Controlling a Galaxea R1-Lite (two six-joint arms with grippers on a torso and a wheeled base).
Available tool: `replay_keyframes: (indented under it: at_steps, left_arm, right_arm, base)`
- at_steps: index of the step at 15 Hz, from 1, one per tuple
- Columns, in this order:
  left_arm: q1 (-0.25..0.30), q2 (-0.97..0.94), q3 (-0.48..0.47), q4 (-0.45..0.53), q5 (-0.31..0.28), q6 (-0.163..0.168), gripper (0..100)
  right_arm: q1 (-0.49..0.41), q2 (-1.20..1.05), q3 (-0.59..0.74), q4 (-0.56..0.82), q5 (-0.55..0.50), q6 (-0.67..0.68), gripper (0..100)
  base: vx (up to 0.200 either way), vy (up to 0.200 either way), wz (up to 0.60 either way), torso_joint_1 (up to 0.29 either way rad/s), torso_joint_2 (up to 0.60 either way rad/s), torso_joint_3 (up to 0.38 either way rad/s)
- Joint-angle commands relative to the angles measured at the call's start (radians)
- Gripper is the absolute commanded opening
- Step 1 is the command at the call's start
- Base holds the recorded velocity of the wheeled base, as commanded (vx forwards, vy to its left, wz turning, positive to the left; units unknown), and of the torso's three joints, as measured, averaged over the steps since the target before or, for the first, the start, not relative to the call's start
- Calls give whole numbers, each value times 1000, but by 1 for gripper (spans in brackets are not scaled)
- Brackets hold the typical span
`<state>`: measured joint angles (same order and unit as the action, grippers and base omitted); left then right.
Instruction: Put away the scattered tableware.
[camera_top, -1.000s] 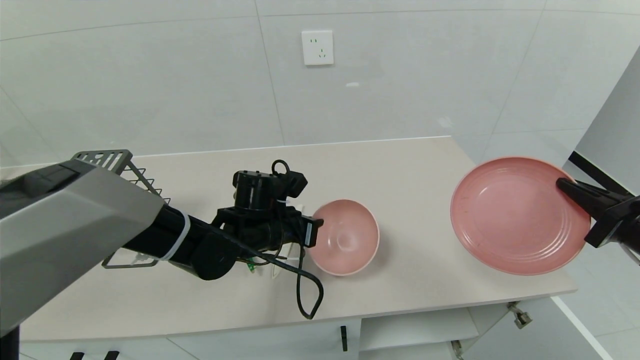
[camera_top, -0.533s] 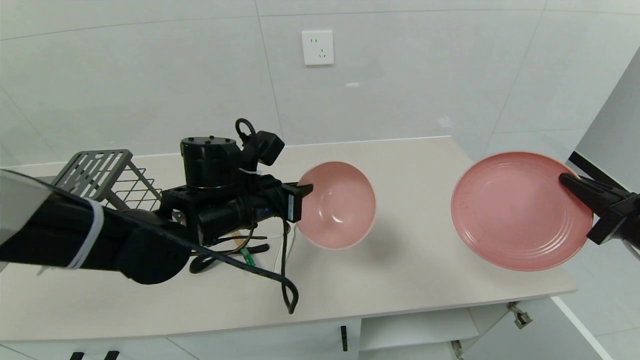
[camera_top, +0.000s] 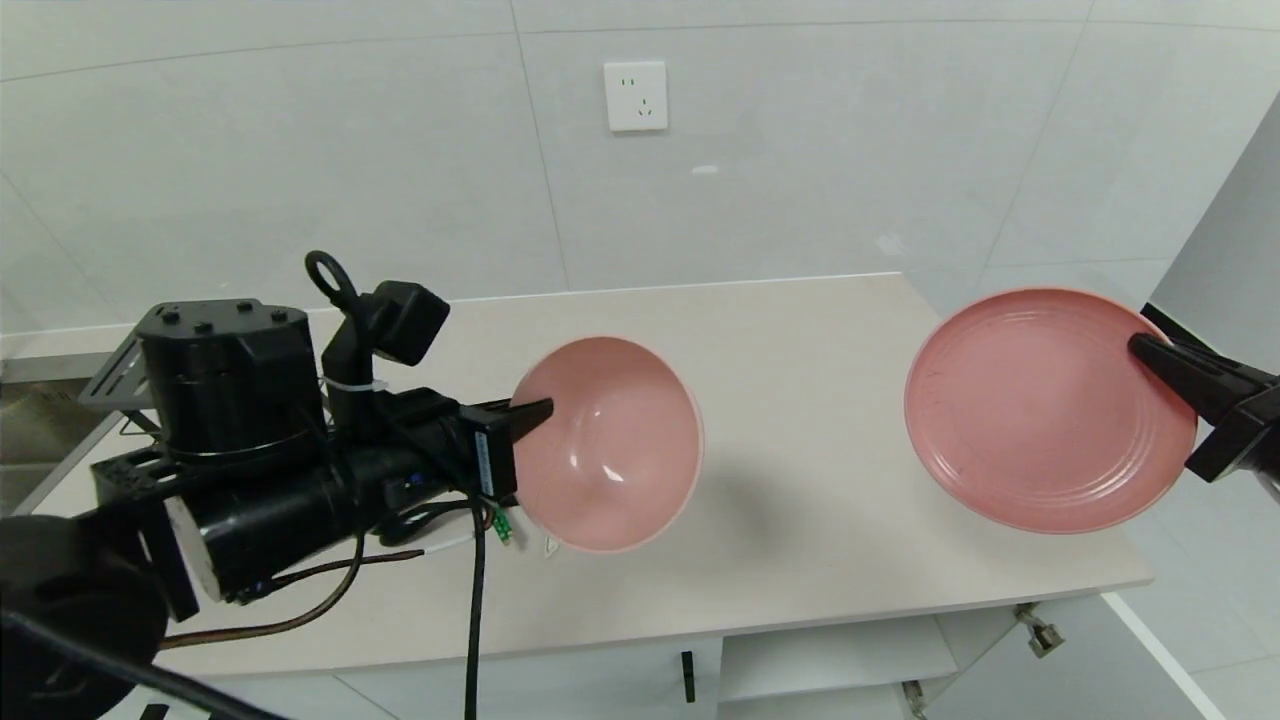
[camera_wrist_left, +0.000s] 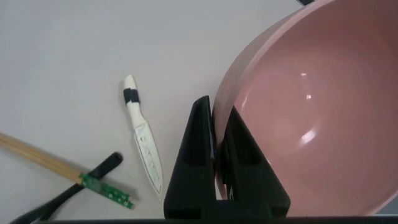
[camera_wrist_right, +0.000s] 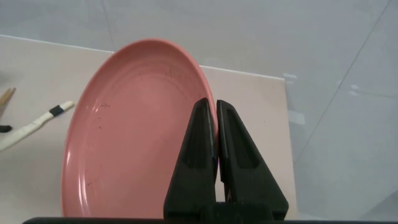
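A pale counter (camera_top: 800, 330) is seen from above, set against a grey tiled wall with a white socket (camera_top: 636, 95).

A pink bowl (camera_top: 610, 445) is held in the air over the left half of the counter. It is gripped by the left gripper (camera_top: 530, 412), whose two black fingers are pinched narrow on the rim, one inside and one outside. The bowl is tilted so that its hollow is turned upward and toward the viewer.

A pink plate (camera_top: 1040, 405) is held in the air over the right edge of the counter, well apart from the bowl. Its far right rim is clamped by the right gripper (camera_top: 1150, 350), with the fingers drawn close together on either side of the rim. The plate is tilted, and its ringed face is shown.

In the left wrist view, a white knife (camera_wrist_left: 142, 140) is seen lying flat on the counter beneath the bowl. Wooden chopsticks (camera_wrist_left: 37, 163) are laid near it. A dark wire rack (camera_top: 115, 375) is partly hidden behind the left arm at the counter's left edge.
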<state>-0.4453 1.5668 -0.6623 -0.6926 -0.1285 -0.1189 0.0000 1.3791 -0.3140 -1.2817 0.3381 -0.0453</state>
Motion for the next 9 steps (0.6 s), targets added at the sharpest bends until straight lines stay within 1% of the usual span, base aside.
replay_keyframes:
  at_steps: [1,2,3,4,5,7,8,9]
  left_arm:
    - [-1,-88,89,-38,-2,1,0]
    - [-3,-110,158,-87,0,8,0]
    - [-3,-116,216,-139,4,27,0]
    - [-3,-128,253,-199,-6,19,0]
    - [0,-136,268,-243,-14,2,0]
    - [4,-123,264,-285,-29,-80,0]
    - [2,-113,279,-312,-52,-120,0]
    - [4,-110,287,-323,-62,-127,0]
  right_arm:
    - [44,14,4,-27,1,-5,0]
    - [92,31,20,-61,-1,-13,0]
    - [114,40,43,-91,-2,-22,0]
    - [117,61,53,-111,-2,-22,0]
    - [117,83,55,-130,-2,-22,0]
    - [117,118,53,-179,-10,-10,0]
    - [112,147,55,-215,-10,7,0]
    - [112,155,55,-234,-10,15,0]
  base:
    - [0,0,0,0,0,0]
    - [0,0,0,0,0,0]
    - [0,0,0,0,0,0]
    - [0,0,0,0,0,0]
    - [0,0,0,0,0,0]
    - [0,0,0,0,0,0]
    - [0,0,0,0,0,0]
    - [0,0,0,0,0,0]
